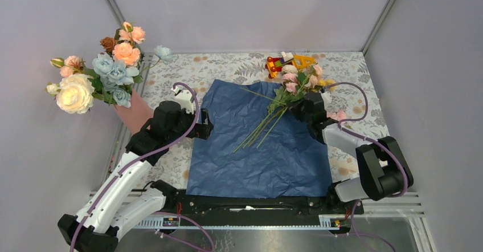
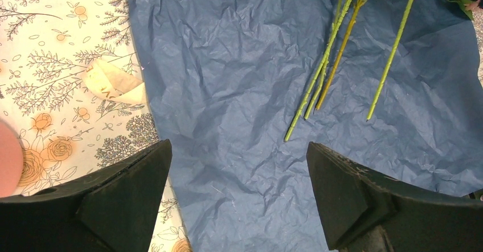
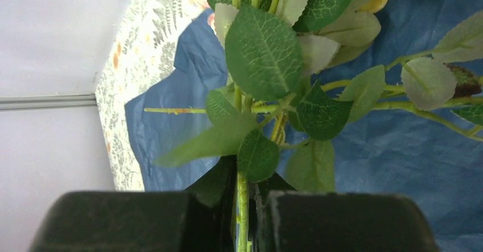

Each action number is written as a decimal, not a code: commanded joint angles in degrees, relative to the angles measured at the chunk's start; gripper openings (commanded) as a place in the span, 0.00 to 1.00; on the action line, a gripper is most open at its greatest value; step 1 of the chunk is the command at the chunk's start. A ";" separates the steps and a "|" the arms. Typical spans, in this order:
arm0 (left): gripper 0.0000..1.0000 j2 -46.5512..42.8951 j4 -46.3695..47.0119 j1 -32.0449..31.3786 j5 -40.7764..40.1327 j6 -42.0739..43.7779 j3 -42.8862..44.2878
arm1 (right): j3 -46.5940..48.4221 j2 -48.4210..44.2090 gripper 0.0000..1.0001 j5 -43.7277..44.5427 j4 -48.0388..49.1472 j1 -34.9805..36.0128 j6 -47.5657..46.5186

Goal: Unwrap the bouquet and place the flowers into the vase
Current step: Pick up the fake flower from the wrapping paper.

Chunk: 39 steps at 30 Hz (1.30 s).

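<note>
Diagonally the flowers (image 1: 291, 86) point blooms far-right, right hand (image 3: 245, 206) clamping them; left hand (image 2: 239, 155) gaping.

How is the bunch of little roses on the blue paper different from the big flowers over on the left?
The little roses are small pink, yellow and cream heads; the big flowers are larger, peach, dusty blue and cream. The little roses slant over the blue paper, stems bare, pinched by the right end effector; the big flowers stand in the pink vase, untouched. Both have green leaves.
</note>
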 commanded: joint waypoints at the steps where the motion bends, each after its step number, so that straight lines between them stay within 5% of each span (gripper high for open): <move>1: 0.96 -0.47 2.95 0.37 0.90 0.42 0.11 | -0.95 2.81 0.09 -1.61 4.05 1.32 0.09; 18: 0.97 -0.27 3.30 0.72 1.88 0.24 0.11 | 2.36 2.77 0.18 -3.62 4.97 6.92 -8.82; 31: 0.96 -0.32 3.30 0.86 2.46 0.23 -0.06 | 1.98 8.45 0.34 -2.88 4.06 8.77 -5.45; 39: 0.97 -0.14 3.34 0.90 2.64 0.24 -0.06 | 3.41 9.06 0.34 0.26 1.73 11.31 -5.20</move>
